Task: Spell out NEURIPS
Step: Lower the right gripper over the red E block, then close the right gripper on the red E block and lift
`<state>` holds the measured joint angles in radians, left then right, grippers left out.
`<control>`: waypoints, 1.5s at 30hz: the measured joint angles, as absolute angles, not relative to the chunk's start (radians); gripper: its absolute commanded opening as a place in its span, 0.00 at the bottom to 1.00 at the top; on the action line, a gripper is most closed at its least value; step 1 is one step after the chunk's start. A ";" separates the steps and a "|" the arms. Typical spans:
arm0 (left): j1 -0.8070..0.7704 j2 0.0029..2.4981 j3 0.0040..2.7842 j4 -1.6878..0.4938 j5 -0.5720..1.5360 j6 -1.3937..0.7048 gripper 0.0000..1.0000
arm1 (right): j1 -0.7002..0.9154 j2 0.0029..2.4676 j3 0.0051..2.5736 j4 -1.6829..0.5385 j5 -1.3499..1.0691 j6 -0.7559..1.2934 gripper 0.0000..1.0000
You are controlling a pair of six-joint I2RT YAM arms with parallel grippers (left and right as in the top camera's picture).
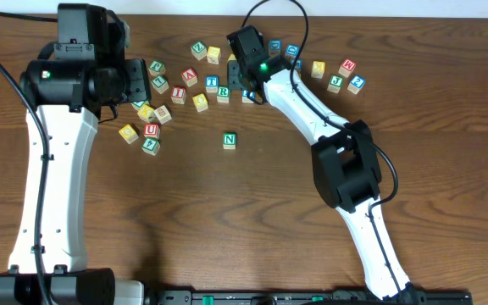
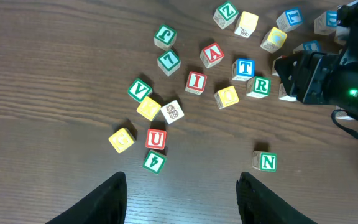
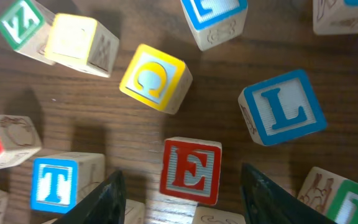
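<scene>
Right gripper (image 3: 184, 186) fingers spread wide, nothing clamped. Red E block (image 3: 191, 171) sits on the wood between them, with yellow U block (image 3: 155, 78) and blue L block (image 3: 283, 107) just beyond. Overhead hides that E under the wrist. Left gripper (image 2: 182, 193) likewise parted, holding nothing, over bare table (image 2: 55, 74). Its camera shows green N block (image 2: 267, 162) alone, well apart from the scatter. Red U block (image 2: 156, 139) nearer, red I block (image 2: 196, 81) and green R block (image 2: 261, 86) farther up.

table (image 1: 227, 220): dark brown wood | grain runs sideways | faint sheen
</scene>
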<state>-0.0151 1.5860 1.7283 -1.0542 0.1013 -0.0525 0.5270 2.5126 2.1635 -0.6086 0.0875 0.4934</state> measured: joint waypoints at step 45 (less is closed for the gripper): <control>-0.015 1.586 1.728 -1.054 0.101 -0.052 0.56 | 0.527 2.546 2.144 -0.507 0.111 0.507 0.33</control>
